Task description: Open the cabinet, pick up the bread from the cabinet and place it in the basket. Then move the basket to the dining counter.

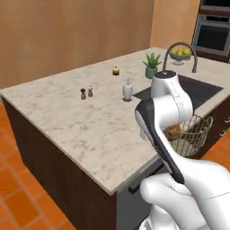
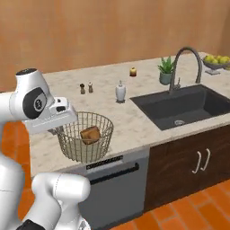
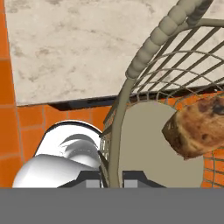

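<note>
On the counter (image 2: 134,130), a soap bottle (image 2: 120,91) stands at 1 o'clock from the basket (image 2: 85,137), two shakers (image 2: 86,88) at 12, a small yellow jar (image 2: 133,71) beyond them, and the dark sink (image 2: 184,107) with its faucet (image 2: 186,67), a plant (image 2: 166,71) and a fruit bowl (image 2: 216,62) off toward 2 to 3 o'clock. The basket hangs from the gripper just in front of the counter's near edge by the dishwasher (image 2: 114,186), with the bread (image 2: 90,134) lying inside on its pale bottom. The gripper (image 3: 112,177) is pinched narrow on the basket's rim at the basket's 9 o'clock side.
</note>
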